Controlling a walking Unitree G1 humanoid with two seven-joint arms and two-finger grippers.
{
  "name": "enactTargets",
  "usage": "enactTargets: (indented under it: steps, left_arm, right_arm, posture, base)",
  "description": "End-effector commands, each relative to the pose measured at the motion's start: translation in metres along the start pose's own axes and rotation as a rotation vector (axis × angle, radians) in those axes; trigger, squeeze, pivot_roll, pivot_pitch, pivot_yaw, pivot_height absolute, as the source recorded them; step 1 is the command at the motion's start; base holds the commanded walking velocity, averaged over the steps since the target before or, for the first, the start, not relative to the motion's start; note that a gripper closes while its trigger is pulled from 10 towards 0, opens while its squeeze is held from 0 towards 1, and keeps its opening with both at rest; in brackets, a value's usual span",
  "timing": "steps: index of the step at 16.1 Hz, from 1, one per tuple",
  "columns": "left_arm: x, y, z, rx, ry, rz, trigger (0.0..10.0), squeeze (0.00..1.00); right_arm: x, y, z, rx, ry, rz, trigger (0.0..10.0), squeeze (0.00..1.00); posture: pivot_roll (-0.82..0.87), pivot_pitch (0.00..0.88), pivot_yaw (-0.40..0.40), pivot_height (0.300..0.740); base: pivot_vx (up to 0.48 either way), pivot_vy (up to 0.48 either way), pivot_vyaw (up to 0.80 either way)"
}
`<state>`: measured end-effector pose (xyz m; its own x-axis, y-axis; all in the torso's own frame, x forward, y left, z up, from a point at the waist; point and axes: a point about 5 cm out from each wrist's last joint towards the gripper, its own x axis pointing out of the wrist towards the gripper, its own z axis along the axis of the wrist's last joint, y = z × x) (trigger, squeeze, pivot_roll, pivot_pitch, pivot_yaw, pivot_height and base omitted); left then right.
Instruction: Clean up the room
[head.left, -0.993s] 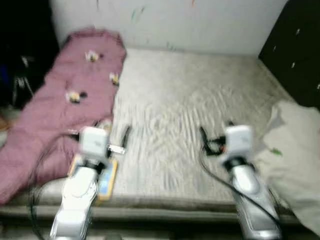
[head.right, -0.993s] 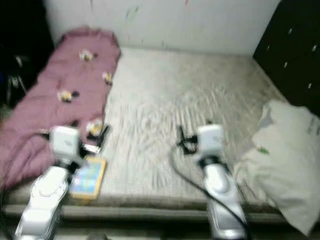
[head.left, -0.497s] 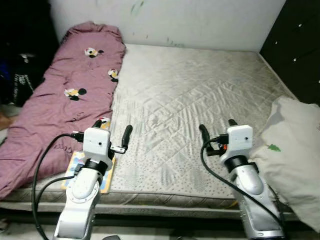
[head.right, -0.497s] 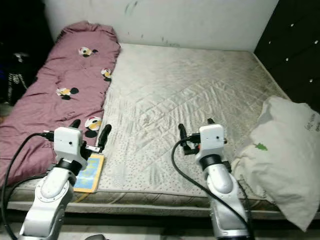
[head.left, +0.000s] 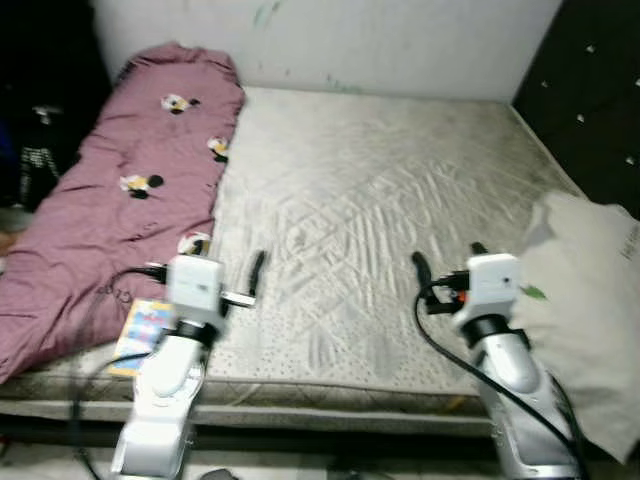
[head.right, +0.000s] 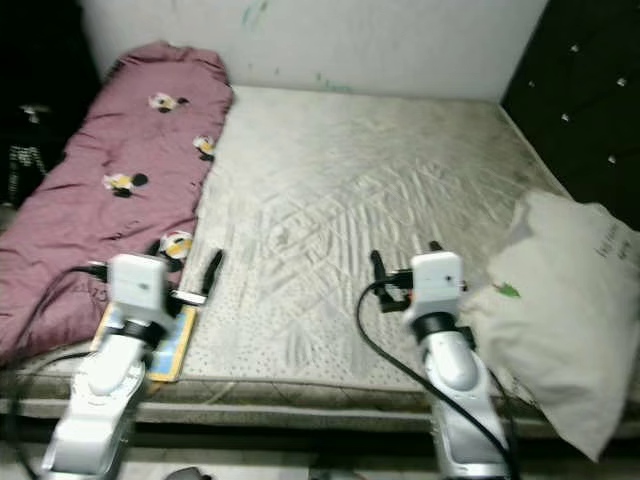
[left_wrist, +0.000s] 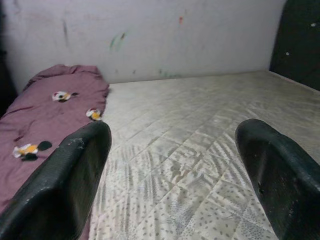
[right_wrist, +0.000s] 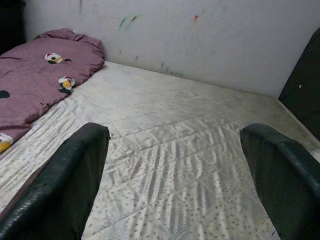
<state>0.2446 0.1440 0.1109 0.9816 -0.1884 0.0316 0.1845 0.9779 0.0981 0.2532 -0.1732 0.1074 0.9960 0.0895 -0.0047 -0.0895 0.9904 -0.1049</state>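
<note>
So I'm looking down at a bare quilted mattress (head.left: 370, 200) from its near edge, and the head views are a bit soft. A maroon blanket (head.left: 120, 200) with little cartoon prints runs along the mattress's left edge, from the far left corner by the wall (head.left: 400, 40) down to the near left corner, bunched at the far end. A colourful book (head.left: 140, 330) lies flat at the near left corner, half tucked against the blanket's edge, just left of my left arm.

My left claw (head.left: 225, 270) hovers over the near left part of the mattress, fingers (left_wrist: 70, 185) well apart with nothing between them. It's pointed up the bed toward the wall, with the blanket off to its side.

My right claw (head.left: 447, 258) hovers over the near right part, fingers (right_wrist: 65, 185) spread wide too and empty, also aimed at the far wall.

A pale pillow (head.left: 590, 310) with a small green mark slumps off the near right corner, right beside my right arm. A dark padded panel (head.left: 590, 90) stands along the bed's right edge.
</note>
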Motion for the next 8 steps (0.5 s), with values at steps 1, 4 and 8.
enactTargets:
  steps: [1,4,8]
  left_arm:
    - [-0.0001,0.0036,0.0011,0.012,-0.003,0.008,10.0,0.0]
    - [0.0,0.0034,0.0011,0.008,-0.002,0.009,10.0,0.0]
    - [0.0002,0.0027,0.0007,0.008,-0.002,0.009,10.0,0.0]
  right_arm:
    - [0.0015,0.0007,0.0027,-0.005,-0.012,0.007,10.0,0.0]
    - [0.002,0.0006,0.0028,-0.007,-0.011,0.009,10.0,0.0]
    - [0.0029,0.0024,0.0036,-0.003,-0.015,0.019,10.0,0.0]
  posture:
    - [-0.05,0.001,-0.064,0.74]
    - [-0.05,0.002,-0.065,0.74]
    - [-0.05,0.002,-0.066,0.74]
  base:
    - [0.0,-0.349,0.0]
    - [0.0,-0.358,0.0]
    - [0.0,-0.356,0.0]
